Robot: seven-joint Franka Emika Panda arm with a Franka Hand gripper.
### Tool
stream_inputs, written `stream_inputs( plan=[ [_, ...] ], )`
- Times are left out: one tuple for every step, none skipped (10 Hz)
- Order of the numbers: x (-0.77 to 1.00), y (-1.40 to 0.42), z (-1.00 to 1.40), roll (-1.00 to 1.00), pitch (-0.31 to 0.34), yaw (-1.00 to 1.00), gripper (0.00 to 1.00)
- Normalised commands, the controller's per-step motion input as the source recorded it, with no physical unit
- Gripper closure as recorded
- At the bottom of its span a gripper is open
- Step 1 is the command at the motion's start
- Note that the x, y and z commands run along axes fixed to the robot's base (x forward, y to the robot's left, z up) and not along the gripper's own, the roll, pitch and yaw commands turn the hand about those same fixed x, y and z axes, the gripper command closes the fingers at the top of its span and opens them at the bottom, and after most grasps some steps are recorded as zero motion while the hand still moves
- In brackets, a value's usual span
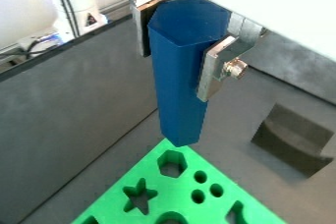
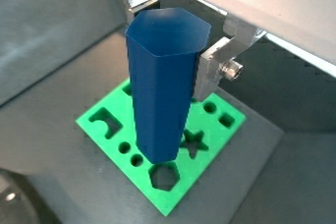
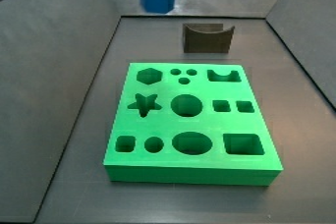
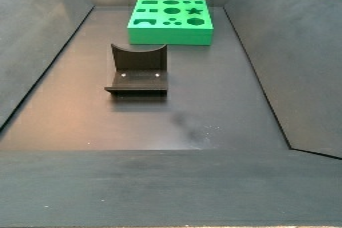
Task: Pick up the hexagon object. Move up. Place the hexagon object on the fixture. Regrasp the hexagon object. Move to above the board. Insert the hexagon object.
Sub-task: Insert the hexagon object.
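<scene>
Holding the hexagon object (image 2: pixel 164 81) upright, my end effector (image 1: pixel 178 41) is clamped on its upper part, high above the board (image 3: pixel 191 120) on the table (image 4: pixel 201 122). I'd worry that slight rotation jams its corners at the hexagon hole (image 3: pixel 148 74).

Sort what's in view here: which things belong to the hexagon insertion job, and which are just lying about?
Part of the job:
- hexagon object, upright, clamped between the gripper fingers, high above the floor
- board, flat on the floor, holes unfilled
- fixture, standing bare, apart from the board

Just lying about:
- cables outside the bin wall, seen in a wrist view
</scene>
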Motion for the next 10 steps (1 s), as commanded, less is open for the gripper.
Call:
stream_inputs(
  plan=[
    [-0.25,0.00,-0.55,-0.02,-0.021,-0.65,1.00],
    [-0.16,0.00,-0.49,0.00,0.000,-0.83,1.00],
    [0.00,0.00,-0.43,0.00,-0.003,-1.00,1.00],
    [0.00,0.00,-0.40,0.00,-0.007,-1.00,1.00],
    [-0.01,0.01,-0.29,0.01,-0.047,-0.82,1.00],
    [-0.04,0.02,-0.27,0.00,-0.041,-0.50,1.00],
    [0.00,0.00,0.00,0.00,-0.017,0.00,1.00],
    [0.07,-0.02,-0.07,0.00,0.000,0.00,1.00],
    [-0.05,0.00,-0.44,0.03,-0.067,0.00,1.00],
    [-0.07,0.00,-0.57,0.02,-0.109,-0.03,1.00]
  ],
)
